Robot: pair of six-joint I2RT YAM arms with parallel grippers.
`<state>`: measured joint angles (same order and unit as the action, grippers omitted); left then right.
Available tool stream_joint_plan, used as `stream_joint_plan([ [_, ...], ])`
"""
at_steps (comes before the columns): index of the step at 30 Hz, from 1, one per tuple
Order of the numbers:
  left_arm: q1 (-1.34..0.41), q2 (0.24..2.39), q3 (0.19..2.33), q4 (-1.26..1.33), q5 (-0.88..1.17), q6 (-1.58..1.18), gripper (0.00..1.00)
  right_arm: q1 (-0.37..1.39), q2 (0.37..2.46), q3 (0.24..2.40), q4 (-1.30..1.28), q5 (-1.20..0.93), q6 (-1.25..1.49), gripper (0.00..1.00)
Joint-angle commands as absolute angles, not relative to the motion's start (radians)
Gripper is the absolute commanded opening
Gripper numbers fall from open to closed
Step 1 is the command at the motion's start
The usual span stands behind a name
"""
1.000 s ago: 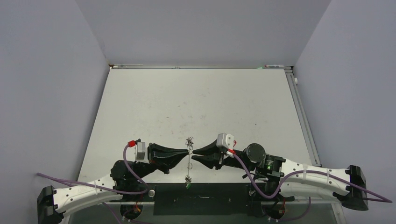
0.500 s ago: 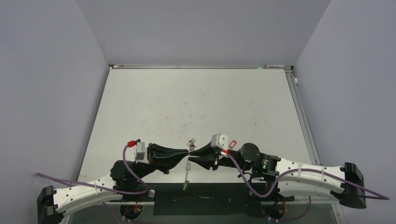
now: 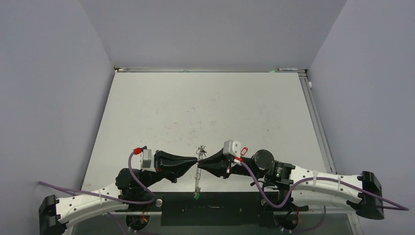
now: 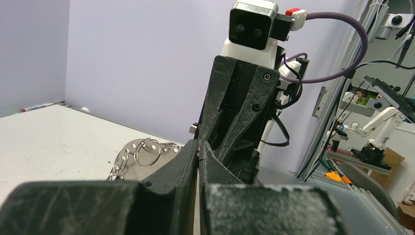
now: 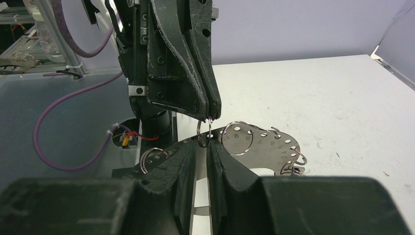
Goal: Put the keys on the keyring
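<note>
The keyring (image 3: 198, 172) is a silvery crescent plate with numbered holes (image 5: 266, 142) carrying several small split rings (image 4: 147, 152). It hangs above the table between both grippers. My left gripper (image 3: 197, 158) is shut on one small ring at the plate's top (image 5: 205, 128). My right gripper (image 5: 203, 143) faces it tip to tip, its fingers pressed against the lower part of that same ring with a narrow gap. A key with a green tag (image 3: 195, 196) dangles from the keyring's lower end. A red tag (image 3: 243, 150) sits on the right wrist.
The white table (image 3: 205, 107) runs back to grey walls on three sides. A black bar (image 3: 210, 209) lies along the near edge between the arm bases. Purple cables (image 3: 259, 188) loop beside both arms.
My right gripper has slid left up to the left gripper and narrowed its jaws around the ring. The hanging keyring has swung slightly right. The left gripper has stayed put.
</note>
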<state>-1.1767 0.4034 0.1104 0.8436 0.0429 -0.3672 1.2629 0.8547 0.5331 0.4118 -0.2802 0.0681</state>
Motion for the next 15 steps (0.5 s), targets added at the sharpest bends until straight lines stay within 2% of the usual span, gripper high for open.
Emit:
stream_joint_plan([
  [1, -1.177, 0.403, 0.121, 0.932, 0.052, -0.385, 0.00, 1.258, 0.858, 0.575, 0.504, -0.323, 0.079, 0.13],
  [5, -1.177, 0.409, 0.116, 0.941, 0.051, -0.387, 0.00, 1.259, 0.867, 0.574, 0.514, -0.320, 0.084, 0.06],
  [15, -1.177, 0.409, 0.107, 0.950, 0.048, -0.387, 0.00, 1.259, 0.860, 0.562, 0.549, -0.312, 0.085, 0.05],
])
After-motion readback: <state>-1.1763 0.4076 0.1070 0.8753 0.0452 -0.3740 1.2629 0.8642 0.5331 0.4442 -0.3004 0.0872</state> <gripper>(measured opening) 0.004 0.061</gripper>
